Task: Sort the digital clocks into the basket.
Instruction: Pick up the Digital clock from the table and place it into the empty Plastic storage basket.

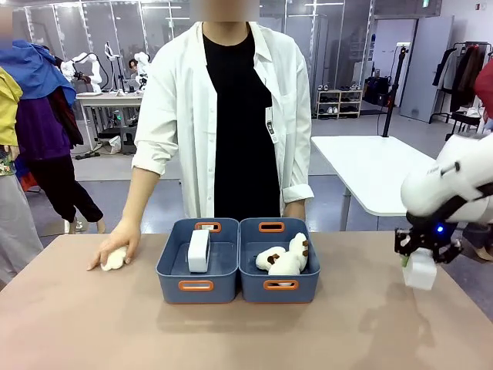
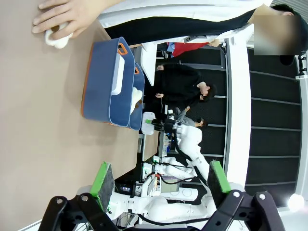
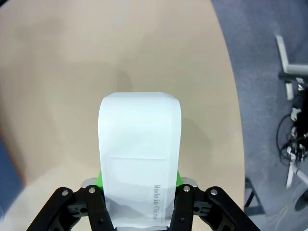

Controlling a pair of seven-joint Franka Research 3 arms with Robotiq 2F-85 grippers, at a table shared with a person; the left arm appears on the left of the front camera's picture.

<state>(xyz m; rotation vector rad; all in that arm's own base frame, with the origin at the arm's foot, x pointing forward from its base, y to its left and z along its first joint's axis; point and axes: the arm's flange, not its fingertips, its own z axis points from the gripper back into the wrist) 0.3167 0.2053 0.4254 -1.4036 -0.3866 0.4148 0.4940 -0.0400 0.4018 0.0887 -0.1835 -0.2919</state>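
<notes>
My right gripper [image 1: 416, 264] hangs above the table's right side, shut on a white digital clock [image 1: 420, 271]. In the right wrist view that clock [image 3: 138, 154] stands between the green pads, its back printed "Made in China". A second white clock [image 1: 199, 250] stands on edge inside the left slate-blue basket [image 1: 171, 270]. In the left wrist view my left gripper [image 2: 159, 185] is open with nothing between its green pads, and the baskets [image 2: 98, 86] lie farther off on the table.
The right bin [image 1: 304, 281] holds cream-and-brown plush toys [image 1: 285, 258]. A person in a white coat stands at the far side, one hand [image 1: 115, 247] resting on a plush toy [image 1: 115, 260] left of the baskets. The table's near half is bare.
</notes>
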